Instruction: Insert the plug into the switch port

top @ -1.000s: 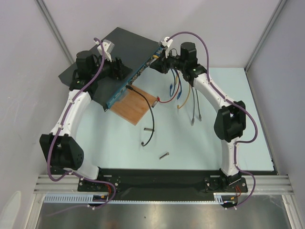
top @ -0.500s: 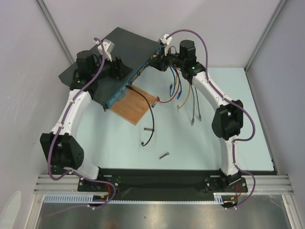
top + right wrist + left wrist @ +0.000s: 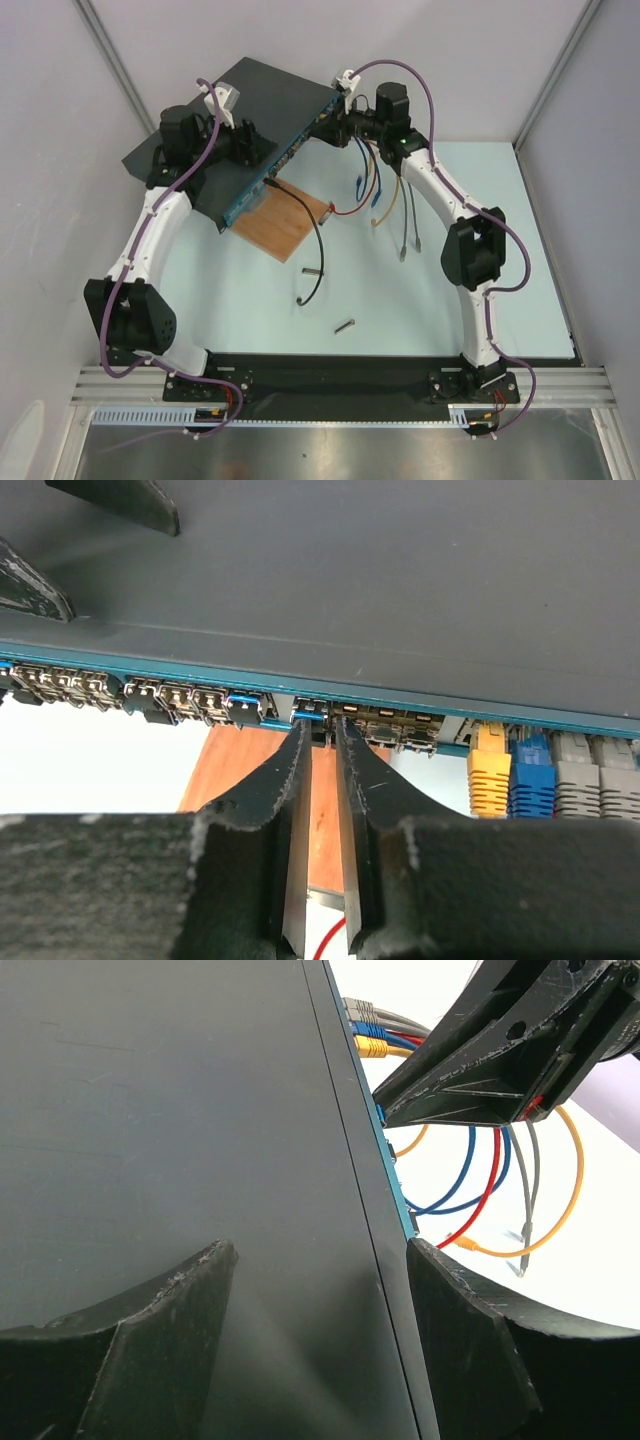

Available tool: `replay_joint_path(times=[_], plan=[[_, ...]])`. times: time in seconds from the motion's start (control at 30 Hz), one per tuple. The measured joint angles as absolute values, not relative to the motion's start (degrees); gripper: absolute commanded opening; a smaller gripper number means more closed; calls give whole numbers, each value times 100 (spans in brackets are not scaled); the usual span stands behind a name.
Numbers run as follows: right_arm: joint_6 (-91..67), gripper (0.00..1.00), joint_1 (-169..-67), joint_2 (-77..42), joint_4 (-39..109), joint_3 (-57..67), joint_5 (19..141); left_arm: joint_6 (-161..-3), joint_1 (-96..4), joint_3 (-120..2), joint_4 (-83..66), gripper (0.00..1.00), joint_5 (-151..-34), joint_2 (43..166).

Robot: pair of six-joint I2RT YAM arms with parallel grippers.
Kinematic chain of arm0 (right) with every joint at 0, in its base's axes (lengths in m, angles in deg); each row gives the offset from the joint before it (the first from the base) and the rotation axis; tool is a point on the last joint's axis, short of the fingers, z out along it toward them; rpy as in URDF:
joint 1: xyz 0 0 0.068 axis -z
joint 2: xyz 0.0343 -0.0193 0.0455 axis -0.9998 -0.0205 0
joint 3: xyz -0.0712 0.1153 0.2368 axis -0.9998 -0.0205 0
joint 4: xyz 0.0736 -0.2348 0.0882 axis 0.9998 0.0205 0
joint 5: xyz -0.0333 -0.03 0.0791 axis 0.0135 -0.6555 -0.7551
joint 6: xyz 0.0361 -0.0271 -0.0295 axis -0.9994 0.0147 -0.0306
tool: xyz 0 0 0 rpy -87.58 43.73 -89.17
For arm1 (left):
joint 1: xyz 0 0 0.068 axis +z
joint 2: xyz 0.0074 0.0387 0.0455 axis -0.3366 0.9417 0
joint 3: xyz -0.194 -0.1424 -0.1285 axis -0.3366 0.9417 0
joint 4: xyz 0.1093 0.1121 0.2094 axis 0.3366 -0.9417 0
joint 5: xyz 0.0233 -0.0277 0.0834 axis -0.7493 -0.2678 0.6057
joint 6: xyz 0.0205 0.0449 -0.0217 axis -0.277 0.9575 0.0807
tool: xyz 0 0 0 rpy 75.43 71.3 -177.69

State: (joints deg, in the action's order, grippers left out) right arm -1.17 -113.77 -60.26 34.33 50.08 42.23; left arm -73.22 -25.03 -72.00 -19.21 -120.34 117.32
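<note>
The switch [image 3: 268, 105] is a large flat dark grey-black metal box with a long, narrow blue front face carrying a row of small ports. Yellow, blue and grey patch cables [image 3: 530, 775] are already seated at one end of the row. It sits at the far left of the pale table [image 3: 400, 300], turned at an angle, with its front edge overhanging a brown wooden board [image 3: 292, 222]. The left gripper [image 3: 248, 148] rests over the top panel near the front edge, its fingers spread wide and nothing pinched between them. The right gripper [image 3: 322, 730] faces the blue port row head-on. Its fingers are drawn close with only a thin slit between them, nipping a small blue-tabbed plug [image 3: 309, 714] whose nose sits at a port mid-row. Compared with a second ago, the right wrist has edged leftward against the switch face and its elbow has shifted inward. The switch and left arm have stayed put.
</note>
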Motion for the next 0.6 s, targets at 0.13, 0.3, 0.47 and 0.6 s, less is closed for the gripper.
replay_joint_path(times=[0.13,0.3,0.47,0.6], plan=[[-305,14,-11369,-6120,3306,5080,4113,-7307,-2499,-7202,-1919,75,-12026,11732],[-493,11,-11358,-6252,3184,5213,4048,-7220,-2495,-7202,-1921,75,-12017,11732],[-504,8,-11355,-6378,3112,5364,4078,-7143,-2501,-7239,-2005,74,-11971,11732],[-460,10,-11355,-6418,3099,5406,4144,-6997,-2545,-7252,-2057,75,-11892,11732]])
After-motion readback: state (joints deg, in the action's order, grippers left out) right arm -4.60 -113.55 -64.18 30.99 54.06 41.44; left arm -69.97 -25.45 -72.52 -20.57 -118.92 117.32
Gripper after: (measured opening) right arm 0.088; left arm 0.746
